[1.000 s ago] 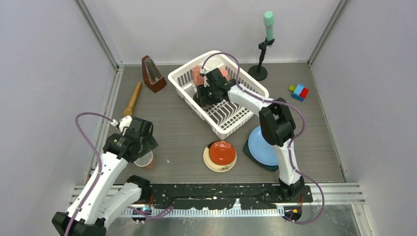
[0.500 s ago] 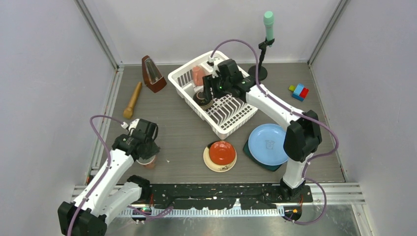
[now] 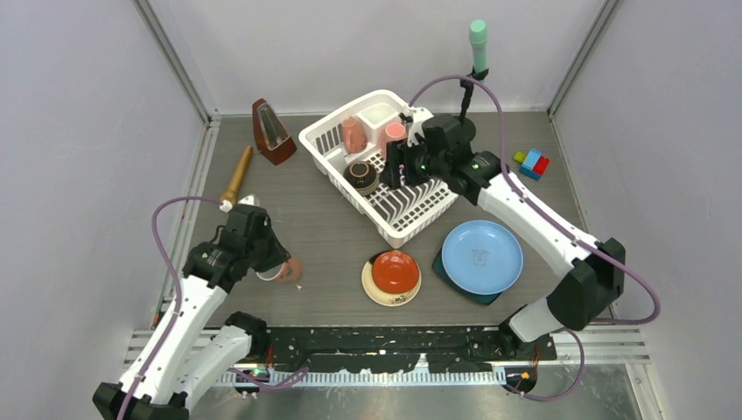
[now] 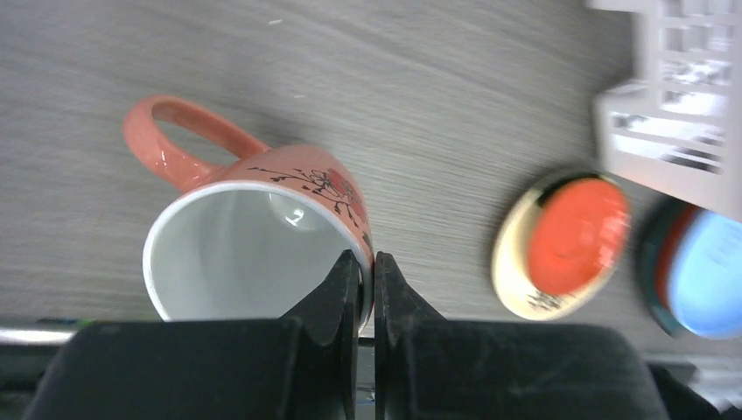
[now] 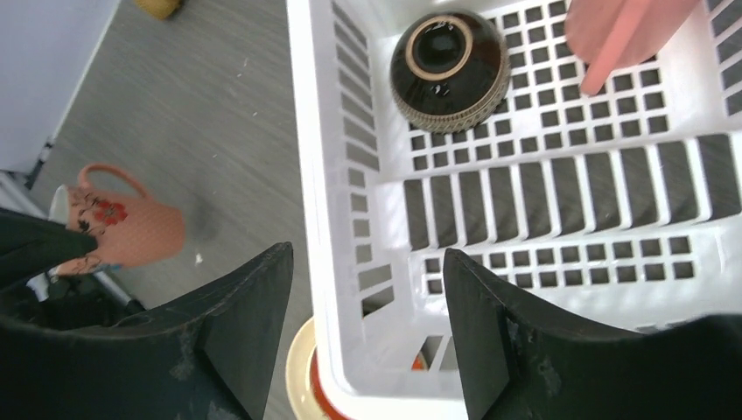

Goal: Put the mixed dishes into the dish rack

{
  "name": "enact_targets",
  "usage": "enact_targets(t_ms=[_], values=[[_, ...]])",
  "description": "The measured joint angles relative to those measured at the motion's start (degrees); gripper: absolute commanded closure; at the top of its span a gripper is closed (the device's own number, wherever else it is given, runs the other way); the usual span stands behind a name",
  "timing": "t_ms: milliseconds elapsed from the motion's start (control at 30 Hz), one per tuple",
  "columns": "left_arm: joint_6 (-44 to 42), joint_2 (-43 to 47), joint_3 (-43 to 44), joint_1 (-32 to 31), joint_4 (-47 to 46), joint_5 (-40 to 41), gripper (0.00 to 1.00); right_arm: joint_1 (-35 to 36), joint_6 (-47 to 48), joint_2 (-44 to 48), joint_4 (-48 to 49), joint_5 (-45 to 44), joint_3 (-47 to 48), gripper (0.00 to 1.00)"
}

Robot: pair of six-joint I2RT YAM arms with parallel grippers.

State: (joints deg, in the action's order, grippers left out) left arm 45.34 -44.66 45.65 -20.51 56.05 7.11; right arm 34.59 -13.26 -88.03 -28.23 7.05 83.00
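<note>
My left gripper (image 3: 270, 265) is shut on the rim of a pink mug (image 3: 287, 269) at the near left; one finger is inside the rim and one outside (image 4: 367, 267). That mug (image 4: 254, 227) is tilted, handle away from the fingers. My right gripper (image 3: 398, 166) hangs open over the white dish rack (image 3: 325, 138) with nothing between its fingers (image 5: 367, 258). In the rack the brown bowl (image 3: 360, 175) lies upside down, beside two pink mugs (image 3: 353, 133). A red bowl (image 3: 394, 269) sits on the cream saucer (image 3: 374, 290). The light blue plate (image 3: 481, 255) rests on the dark teal plate (image 3: 444, 276).
A brown metronome (image 3: 272, 131) and a wooden pestle (image 3: 235, 175) lie at the back left. A black stand with a green top (image 3: 477, 39) rises behind the rack. Coloured toy blocks (image 3: 532, 163) sit at the back right. Grey walls enclose the table.
My left gripper has closed on the mug's rim and tipped the mug. My right gripper has drawn back to the right from the bowl, which stays in the rack, and opened wider.
</note>
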Motion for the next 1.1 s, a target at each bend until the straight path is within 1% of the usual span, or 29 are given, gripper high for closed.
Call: enact_targets(t_ms=[100,133,233,333,400,467,600,700,867,967,1100], values=[[-0.57,2.12,2.32,0.0,-2.64,-5.57,1.0,0.0,-1.97,4.83,-0.5,2.82,-3.41,0.16],[-0.44,2.95,2.91,0.0,-4.57,-8.04,1.0,0.0,-2.6,6.47,-0.24,3.8,-4.79,0.14],[1.11,3.48,3.93,0.0,-10.69,-14.43,1.0,0.0,-5.77,12.11,1.36,6.84,-10.43,0.02],[3.17,1.81,4.33,0.0,-18.49,-21.86,1.0,0.0,-9.35,17.7,3.21,9.2,-16.24,0.0],[4.72,-0.74,4.37,0.0,-25.99,-28.11,1.0,0.0,-12.31,21.0,3.87,9.75,-18.99,0.0],[5.66,-3.08,4.37,-0.04,-31.85,-32.3,1.0,-0.22,-16.37,23.06,3.76,9.75,-19.63,0.0],[6.6,-4.46,3.43,-0.04,-42.29,-37.16,1.0,-1.2,-25.07,24.96,4.31,10.19,-19.63,0.0],[6.82,-4.11,1.46,-0.04,-52.02,-39.26,1.0,-2.29,-32.65,26.49,6.36,10.95,-20.04,0.0],[7.5,-3.56,-0.26,-0.04,-63.1,-39.8,1.0,-3.54,-42.66,30.03,12.13,12.92,-20.94,0.0],[8.74,-3.48,-1.25,-0.04,-69.22,-40.54,1.0,-4.15,-47.63,29.81,16.72,15.21,-21.16,0.0],[10.29,-3.54,-2.16,-0.04,-76.19,-42.47,1.0,-4.46,-54.88,27.98,25.55,18.21,-24.2,0.0]])
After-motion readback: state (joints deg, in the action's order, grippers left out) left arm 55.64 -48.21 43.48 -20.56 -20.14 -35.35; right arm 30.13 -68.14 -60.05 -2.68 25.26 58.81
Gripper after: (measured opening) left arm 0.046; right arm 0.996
